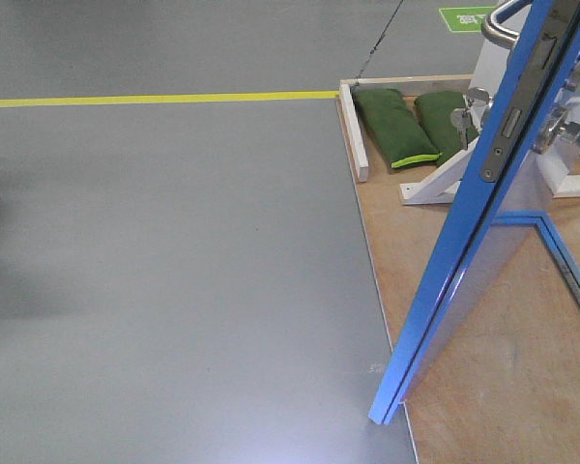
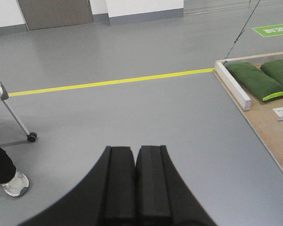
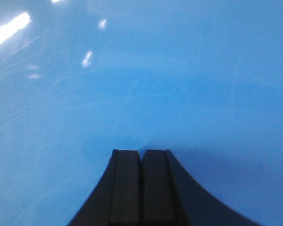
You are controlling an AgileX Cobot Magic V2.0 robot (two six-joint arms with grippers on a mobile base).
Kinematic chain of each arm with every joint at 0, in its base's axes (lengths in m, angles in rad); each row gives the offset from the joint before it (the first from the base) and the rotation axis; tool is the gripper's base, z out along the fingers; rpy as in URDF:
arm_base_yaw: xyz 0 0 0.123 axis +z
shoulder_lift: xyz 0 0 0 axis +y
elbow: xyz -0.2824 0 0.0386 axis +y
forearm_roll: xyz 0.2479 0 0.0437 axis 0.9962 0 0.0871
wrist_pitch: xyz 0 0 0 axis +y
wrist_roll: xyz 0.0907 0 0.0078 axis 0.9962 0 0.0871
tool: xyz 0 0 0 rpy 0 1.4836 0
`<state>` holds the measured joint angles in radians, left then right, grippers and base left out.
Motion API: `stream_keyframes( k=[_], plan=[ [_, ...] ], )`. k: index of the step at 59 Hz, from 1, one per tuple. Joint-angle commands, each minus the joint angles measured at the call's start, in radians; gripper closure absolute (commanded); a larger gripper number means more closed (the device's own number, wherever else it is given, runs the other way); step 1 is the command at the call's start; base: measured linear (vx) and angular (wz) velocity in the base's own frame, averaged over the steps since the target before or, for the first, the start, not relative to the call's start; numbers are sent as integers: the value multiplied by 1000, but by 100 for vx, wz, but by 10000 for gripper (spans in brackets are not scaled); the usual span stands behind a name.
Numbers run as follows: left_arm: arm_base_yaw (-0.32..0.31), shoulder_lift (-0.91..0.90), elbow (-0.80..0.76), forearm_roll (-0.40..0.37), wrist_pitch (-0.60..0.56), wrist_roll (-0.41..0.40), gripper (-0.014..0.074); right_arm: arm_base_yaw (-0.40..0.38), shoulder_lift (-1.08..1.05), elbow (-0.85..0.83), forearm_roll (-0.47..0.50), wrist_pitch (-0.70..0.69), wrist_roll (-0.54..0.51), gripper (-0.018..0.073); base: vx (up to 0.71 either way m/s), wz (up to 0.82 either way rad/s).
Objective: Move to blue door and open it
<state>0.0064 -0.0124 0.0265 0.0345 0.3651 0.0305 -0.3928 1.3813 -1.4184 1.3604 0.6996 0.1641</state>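
Your left gripper [image 2: 135,150], two black padded fingers on flared black bases: pads pressed flat together, only a thin seam between them, aimed forward and tilted down. Your right gripper [image 3: 142,153], same black padded build: fingers likewise closed tip to tip, holding nothing, pointing straight ahead.

I see the glossy bright-blue flat door panel [image 1: 440,290] upright and edge-on, steel lever handle [image 1: 501,27] and metal latch plate [image 1: 511,122] up top; its face [image 3: 141,70] fills my right wrist view.

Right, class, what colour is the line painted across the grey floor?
The floor line is yellow; it shows best in the left wrist view.
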Motion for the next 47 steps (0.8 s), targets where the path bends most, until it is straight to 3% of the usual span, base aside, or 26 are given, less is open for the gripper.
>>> stream_keyframes(
  k=[1, 18, 47],
  plan=[
    [-3, -15, 1, -5, -77, -3, 526, 34, -4, -36, 53, -25, -16, 557, 0, 0],
    [-3, -15, 1, -5, -77, -3, 526, 154, 20, -36, 51, -21, -16, 557, 0, 0],
    [-3, -15, 1, -5, -77, -3, 526, 158, 20, -36, 52, 0, -16, 557, 0, 0]
  ],
)
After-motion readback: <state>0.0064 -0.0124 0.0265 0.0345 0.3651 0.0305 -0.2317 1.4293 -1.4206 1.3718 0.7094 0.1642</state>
